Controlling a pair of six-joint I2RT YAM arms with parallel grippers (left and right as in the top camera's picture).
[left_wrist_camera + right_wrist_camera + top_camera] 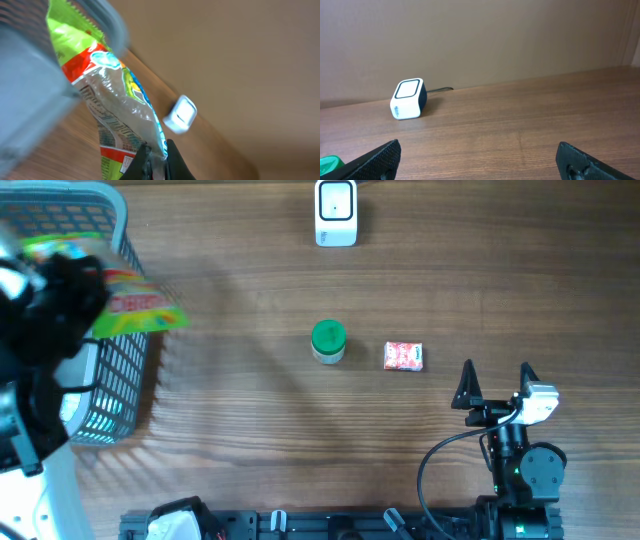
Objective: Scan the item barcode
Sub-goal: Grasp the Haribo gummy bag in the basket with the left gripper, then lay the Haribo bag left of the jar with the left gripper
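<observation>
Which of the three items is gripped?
The green snack bag, pinched in the left gripper; the green-lidded jar and red packet sit free on the table.

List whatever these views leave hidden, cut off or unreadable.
Snack bag, overhead: motion-blurred, left end under the dark left arm; print unreadable.
Same bag, left wrist: label smeared, cut by bottom edge; no barcode discernible.
Basket, overhead: contents hidden by arm and bag.
Red packet, overhead: print too small.
Green-lidded jar, right wrist: cropped at lower-left corner.
</observation>
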